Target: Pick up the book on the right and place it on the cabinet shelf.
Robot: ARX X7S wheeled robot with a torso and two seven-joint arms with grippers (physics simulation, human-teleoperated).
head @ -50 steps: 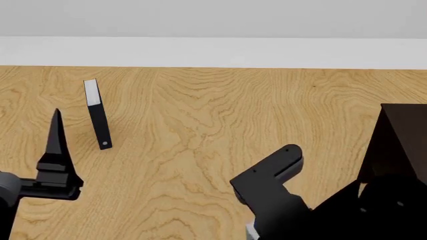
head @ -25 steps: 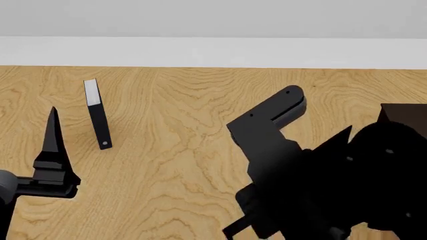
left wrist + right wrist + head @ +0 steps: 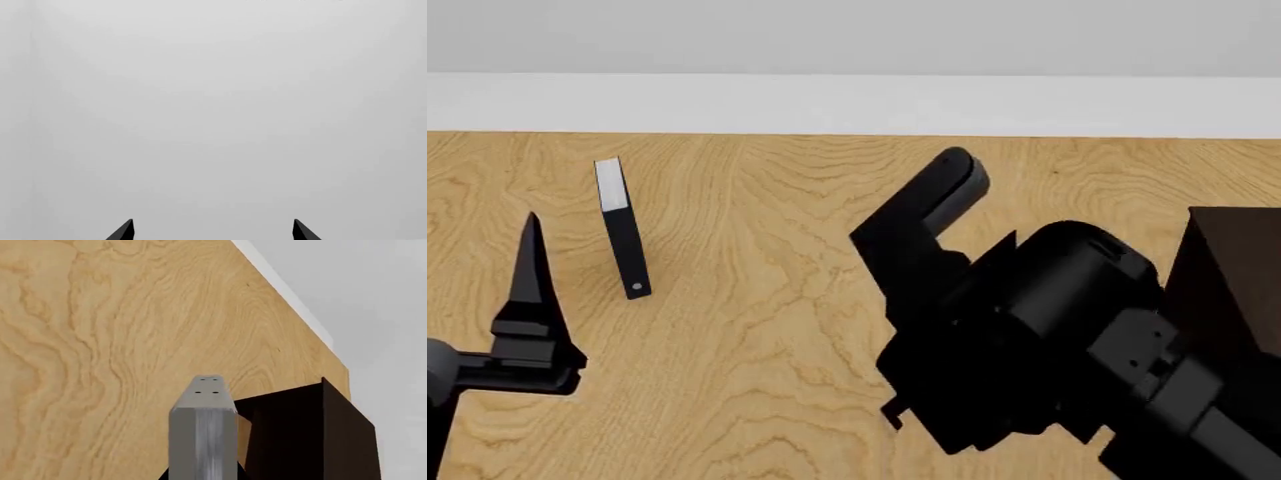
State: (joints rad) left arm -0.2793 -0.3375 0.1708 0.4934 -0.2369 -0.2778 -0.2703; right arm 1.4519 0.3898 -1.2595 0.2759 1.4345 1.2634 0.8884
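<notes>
Book in the right gripper, cabinet ahead

My right gripper point(image 3: 201, 475) is clamped on the book point(image 3: 203, 435), raised above the table point(image 3: 801, 200), just beside the cabinet point(image 3: 313, 435) at its right edge. Left gripper point(image 3: 212, 231) gapes, empty. Risk: the book clips a panel and twists loose.

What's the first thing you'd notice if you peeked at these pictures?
The big black right arm fills the middle and right of the head view, lifted over the wooden table. In its wrist view a grey book stands right in front, with the dark cabinet behind. A thin black book lies far left.
</notes>
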